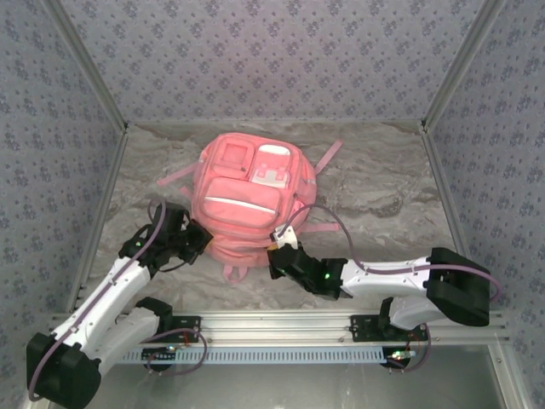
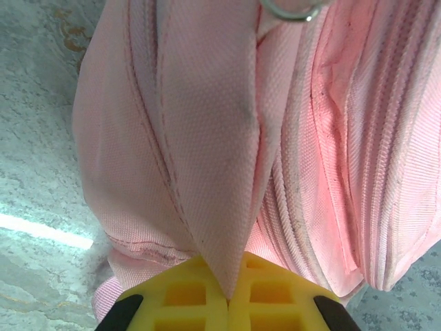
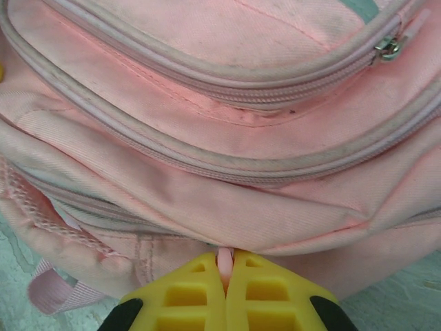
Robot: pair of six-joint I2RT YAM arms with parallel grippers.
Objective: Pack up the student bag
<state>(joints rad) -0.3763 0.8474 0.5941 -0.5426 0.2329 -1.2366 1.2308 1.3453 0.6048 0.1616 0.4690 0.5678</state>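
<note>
large soft pink backpack, the student bag point(image 1: 247, 192), lies flat and front side up in the middle of the grey marbled desk point(image 1: 383, 200), straps trailing out to the sides, its near edge towards the arms. the left gripper point(image 2: 227, 298) is at the bag's near left corner, jaws closed and pinching a fold of the pink woven fabric between the yellow pads. the right gripper point(image 3: 226, 279) is at the near edge, jaws closed on a small pink tab point(image 3: 225, 261), probably a zip pull or loop, hard to say which. progress: looks like bag handling only, either getting it open or finishing it off, cannot tell which. packing not confirmed done. containers: the front pockets look zipped shut in the right wrist view, two curved white-trimmed zip lines closed with a small metal zip slider point(image 3: 389, 47) at the far right end. the top view shows a square upper pocket and a white patch point(image 1: 272, 175) on the front. the left wrist view shows side zip tracks that look closed, and a metal ring point(image 2: 289, 10) at the top edge. contents hidden, no pocket is open enough to see inside. left to do, as a guess: open the main compartment, load the items, zip up.
</note>
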